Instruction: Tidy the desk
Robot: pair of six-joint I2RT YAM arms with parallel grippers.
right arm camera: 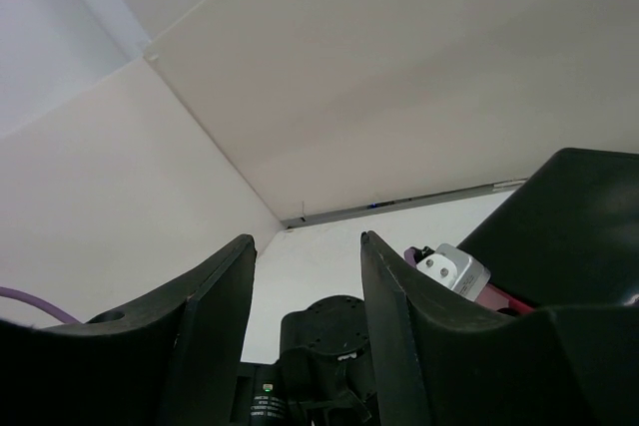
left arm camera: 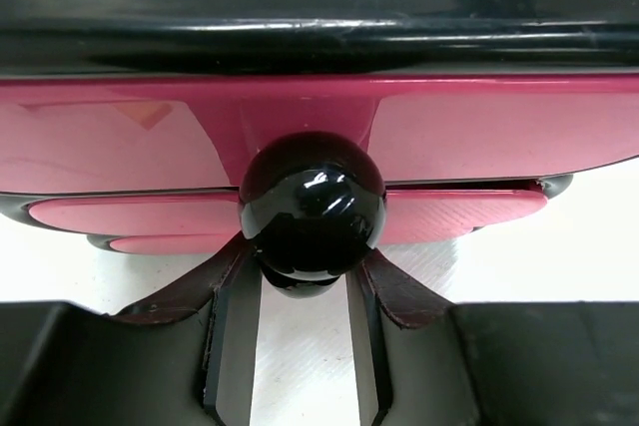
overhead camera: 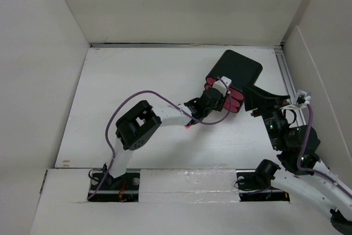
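Note:
The white desk [overhead camera: 137, 81] holds a small black cabinet [overhead camera: 239, 67] with pink drawers [overhead camera: 234, 103] at the back right. My left gripper [overhead camera: 218, 96] is at the drawer fronts. In the left wrist view its fingers [left arm camera: 235, 346] are closed round a glossy black round knob [left arm camera: 312, 209] on a pink drawer front [left arm camera: 120, 137], and the fingertips are hidden behind the knob. My right gripper [overhead camera: 257, 100] is open and empty just right of the cabinet. Its fingers [right arm camera: 215, 286] stand apart, facing the back wall.
White walls enclose the desk on the left, back and right. A metal rail [overhead camera: 286, 75] runs along the right edge. A purple cable [overhead camera: 137, 98] loops over the left arm. A small red scrap [overhead camera: 188, 126] lies under that arm.

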